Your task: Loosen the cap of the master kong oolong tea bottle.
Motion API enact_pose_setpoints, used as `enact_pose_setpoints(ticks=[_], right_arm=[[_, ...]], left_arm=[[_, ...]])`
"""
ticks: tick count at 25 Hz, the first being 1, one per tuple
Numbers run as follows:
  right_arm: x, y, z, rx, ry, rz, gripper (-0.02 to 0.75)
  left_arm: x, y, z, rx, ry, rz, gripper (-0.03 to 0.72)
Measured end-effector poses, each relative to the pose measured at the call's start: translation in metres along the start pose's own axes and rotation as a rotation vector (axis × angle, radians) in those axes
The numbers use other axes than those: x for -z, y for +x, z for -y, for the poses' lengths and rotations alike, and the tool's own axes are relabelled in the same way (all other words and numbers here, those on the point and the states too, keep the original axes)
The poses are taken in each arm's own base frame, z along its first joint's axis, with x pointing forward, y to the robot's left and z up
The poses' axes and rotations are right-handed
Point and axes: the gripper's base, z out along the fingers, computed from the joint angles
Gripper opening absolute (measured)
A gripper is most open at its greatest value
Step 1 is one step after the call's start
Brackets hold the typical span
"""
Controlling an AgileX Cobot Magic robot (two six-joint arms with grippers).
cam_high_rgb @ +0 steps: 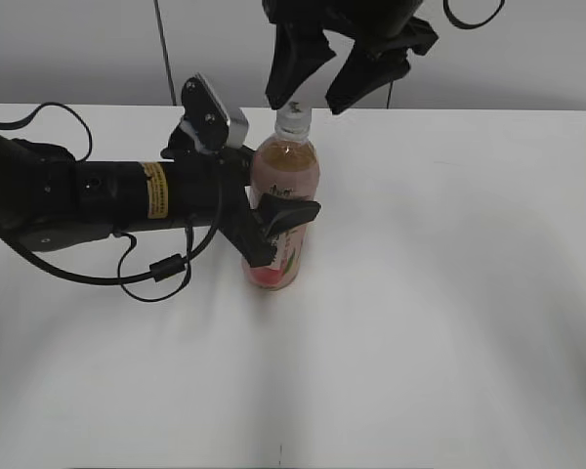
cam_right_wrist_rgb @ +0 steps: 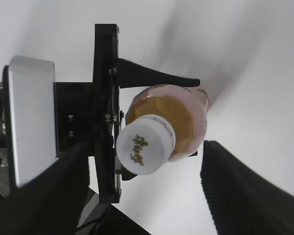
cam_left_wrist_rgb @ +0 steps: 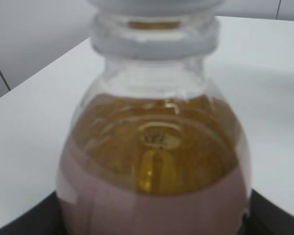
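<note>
The master kong oolong tea bottle (cam_high_rgb: 283, 191) stands upright on the white table, pink label below, amber tea above. My left gripper (cam_high_rgb: 270, 227) is shut on its body from the left; the left wrist view shows the bottle's shoulder (cam_left_wrist_rgb: 154, 161) filling the frame. The white cap (cam_high_rgb: 294, 116) with a dark mark shows from above in the right wrist view (cam_right_wrist_rgb: 144, 145). My right gripper (cam_high_rgb: 313, 88) hangs open just above the cap, one finger on each side (cam_right_wrist_rgb: 144, 186), not touching it.
The white table (cam_high_rgb: 449, 293) spreads around the bottle. The left arm's black body and cables (cam_high_rgb: 98, 195) lie across the table's left side. A grey wall stands behind.
</note>
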Motion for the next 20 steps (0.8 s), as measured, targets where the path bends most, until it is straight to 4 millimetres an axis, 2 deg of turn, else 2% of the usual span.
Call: enact_pose_setpoints(ticks=[3, 13, 20], right_arm=[[-0.007, 0.000, 0.003, -0.013, 0.005, -0.015, 0.523], [-0.009, 0.000, 0.000, -0.010, 0.011, -0.021, 0.522], [-0.018, 0.001, -0.001, -0.012, 0.019, -0.040, 0.522]], left_arm=[[0.000, 0.000, 0.000, -0.003, 0.001, 0.000, 0.420], [0.000, -0.001, 0.000, -0.007, -0.001, -0.006, 0.420], [0.000, 0.000, 0.000, -0.007, -0.002, -0.008, 0.420]])
